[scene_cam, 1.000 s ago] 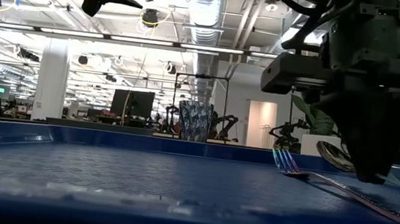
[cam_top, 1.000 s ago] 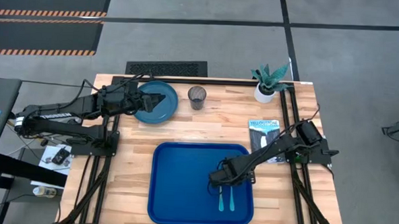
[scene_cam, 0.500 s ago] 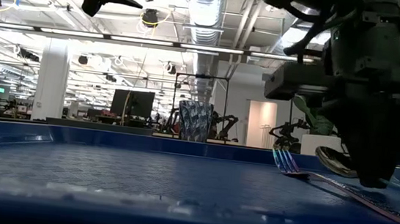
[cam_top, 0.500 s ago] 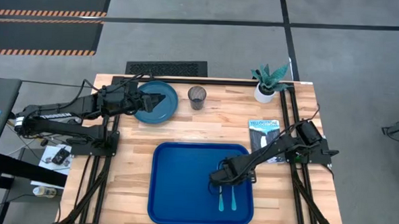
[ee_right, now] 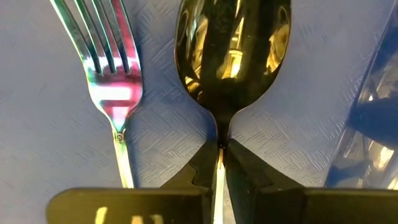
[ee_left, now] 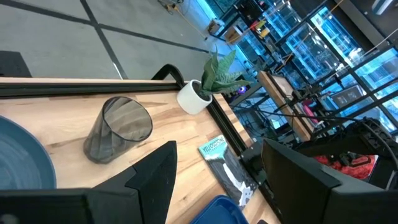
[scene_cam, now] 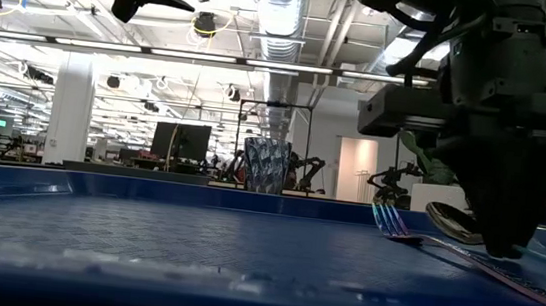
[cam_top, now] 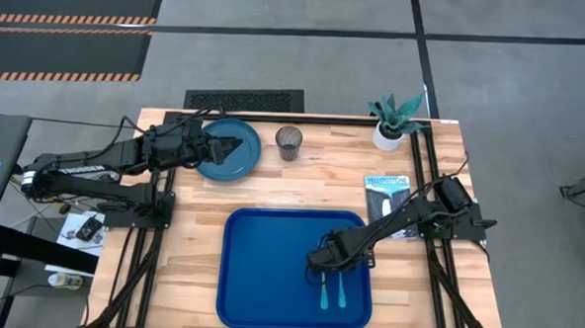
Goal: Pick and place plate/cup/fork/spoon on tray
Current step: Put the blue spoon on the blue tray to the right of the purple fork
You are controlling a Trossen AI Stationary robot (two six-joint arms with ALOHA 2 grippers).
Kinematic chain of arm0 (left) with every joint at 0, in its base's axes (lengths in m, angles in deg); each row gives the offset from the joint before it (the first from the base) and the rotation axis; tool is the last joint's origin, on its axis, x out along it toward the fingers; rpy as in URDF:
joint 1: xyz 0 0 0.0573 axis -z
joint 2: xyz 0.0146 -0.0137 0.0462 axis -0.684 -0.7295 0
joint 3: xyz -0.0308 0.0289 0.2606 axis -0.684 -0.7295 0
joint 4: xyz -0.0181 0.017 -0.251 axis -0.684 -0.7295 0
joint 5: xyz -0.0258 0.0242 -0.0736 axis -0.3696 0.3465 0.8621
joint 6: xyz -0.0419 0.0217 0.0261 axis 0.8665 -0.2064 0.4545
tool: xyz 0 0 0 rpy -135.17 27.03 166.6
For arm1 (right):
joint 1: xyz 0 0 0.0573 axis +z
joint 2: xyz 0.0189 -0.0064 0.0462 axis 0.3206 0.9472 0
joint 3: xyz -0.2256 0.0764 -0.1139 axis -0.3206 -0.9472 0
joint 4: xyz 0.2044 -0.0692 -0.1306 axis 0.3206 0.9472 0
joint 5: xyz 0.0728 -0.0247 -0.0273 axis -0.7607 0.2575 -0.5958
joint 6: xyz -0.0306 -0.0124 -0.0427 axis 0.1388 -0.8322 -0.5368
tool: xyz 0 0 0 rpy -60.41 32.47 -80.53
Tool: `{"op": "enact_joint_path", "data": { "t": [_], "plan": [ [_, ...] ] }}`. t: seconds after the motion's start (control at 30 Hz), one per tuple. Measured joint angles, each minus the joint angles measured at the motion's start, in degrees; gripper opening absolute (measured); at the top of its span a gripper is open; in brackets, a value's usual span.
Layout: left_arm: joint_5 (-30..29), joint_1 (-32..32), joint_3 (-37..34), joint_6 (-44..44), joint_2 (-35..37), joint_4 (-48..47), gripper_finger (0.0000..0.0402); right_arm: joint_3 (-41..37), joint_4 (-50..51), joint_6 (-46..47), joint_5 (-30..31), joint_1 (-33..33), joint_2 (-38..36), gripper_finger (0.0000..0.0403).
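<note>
- right now the right gripper point(cam_top: 324, 263) is sitting low over the lower right part of the tray point(cam_top: 258, 271), its fingers pinched narrow on the neck of the spoon point(ee_right: 231, 59), just below the bowl.
- the spoon is lying on the tray floor just beside the fork point(ee_right: 107, 68), the two side by side and not touching; in the high view their light blue handles are showing below the gripper, pointing to the bottom of the frame.
- the spoon is looking thin, stiff, light and slick, so a grip at the narrow neck seems likely to let it swivel; a low, level release would suit it.
- the left gripper point(cam_top: 196, 148) is reaching over the plate point(cam_top: 236, 154) in the upper left of the table, its fingers about half open and holding nothing.
- the plate is probably rigid, heavier and smooth, so the raised rim is the place to pinch.
- the cup point(cam_top: 289, 141) is standing right of the plate, off the tray; being glass, it is likely fragile and slippery, best taken across its wall.
</note>
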Motion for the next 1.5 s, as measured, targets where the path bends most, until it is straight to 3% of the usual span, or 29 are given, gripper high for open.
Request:
{"op": "enact_joint_path", "data": {
  "t": [1.5],
  "plan": [
    [0.0, 0.0, 0.0, -0.28, 0.0, 0.0, 0.0222, 0.04, -0.17, -0.46, 2.33, -0.11, 0.0, 0.005]
  ]
}}
